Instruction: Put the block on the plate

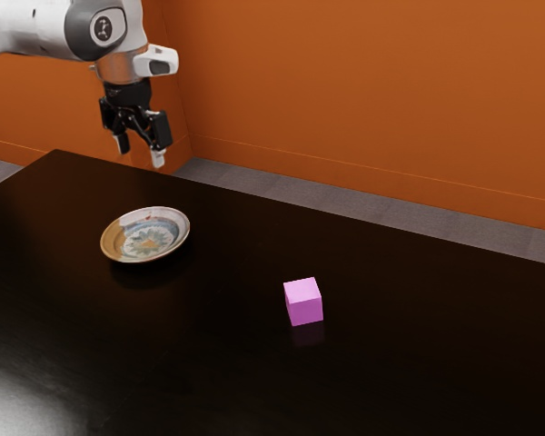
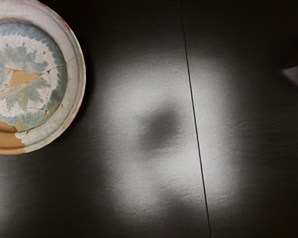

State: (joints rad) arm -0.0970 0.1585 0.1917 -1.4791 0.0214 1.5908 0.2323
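Pincer (image 1: 141, 151) is spread and empty, higher than the plate (image 1: 146, 235), presumably for travel clearance. Block (image 1: 304, 302) sits on the surface (image 1: 200, 363), toward the exterior view's right of the plate and well apart from it (flat-seated, probably an easy grasp). The plate's hollow faces up, which suits receiving it. Pickup likely comes first.
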